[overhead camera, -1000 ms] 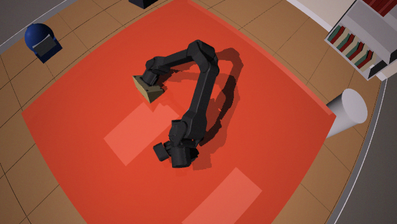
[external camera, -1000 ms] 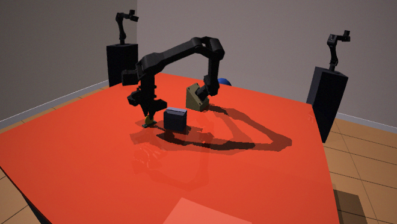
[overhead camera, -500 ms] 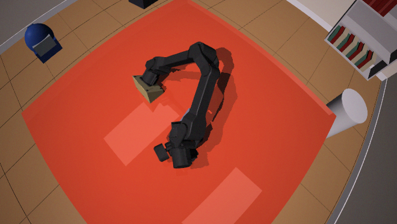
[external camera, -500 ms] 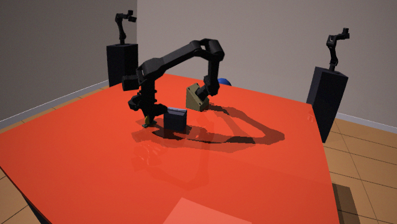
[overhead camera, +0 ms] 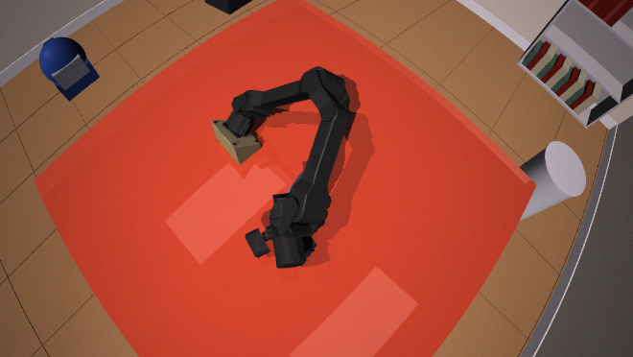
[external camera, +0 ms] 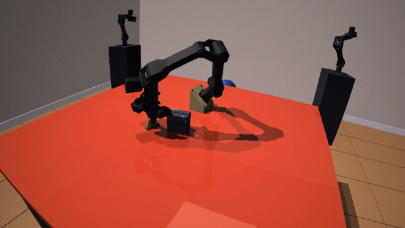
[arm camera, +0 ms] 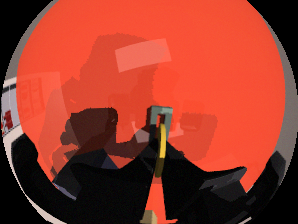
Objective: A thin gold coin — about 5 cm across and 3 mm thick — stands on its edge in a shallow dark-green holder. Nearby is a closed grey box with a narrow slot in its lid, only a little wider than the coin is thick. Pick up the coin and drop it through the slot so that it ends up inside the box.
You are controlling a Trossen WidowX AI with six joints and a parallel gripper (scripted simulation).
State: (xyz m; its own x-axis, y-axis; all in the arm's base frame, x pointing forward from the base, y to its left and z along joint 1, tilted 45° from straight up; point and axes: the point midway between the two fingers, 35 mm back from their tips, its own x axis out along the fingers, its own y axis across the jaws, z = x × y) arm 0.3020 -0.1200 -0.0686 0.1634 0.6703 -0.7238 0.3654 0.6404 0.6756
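Observation:
My gripper (external camera: 151,120) (arm camera: 158,143) reaches straight down and is shut on the gold coin (external camera: 150,122) (arm camera: 162,152). In the wrist view the coin shows edge-on as a thin yellow line between the dark fingers. It stands low over the dark-green holder (external camera: 150,127) (arm camera: 160,116), and I cannot tell whether it still touches it. The closed grey box (external camera: 178,121) stands just right of the gripper on the red table (external camera: 92,171); its slot is a faint line on the lid. In the top view the arm's wrist (overhead camera: 288,240) hides the coin, holder and box.
The tan wedge base (overhead camera: 237,141) (external camera: 199,99) of the arm stands behind the box. Two dark pedestals (external camera: 124,64) (external camera: 332,98) with camera arms flank the table. A blue sphere (overhead camera: 62,58), a white cylinder (overhead camera: 556,178) and a bookshelf (overhead camera: 575,62) are on the floor.

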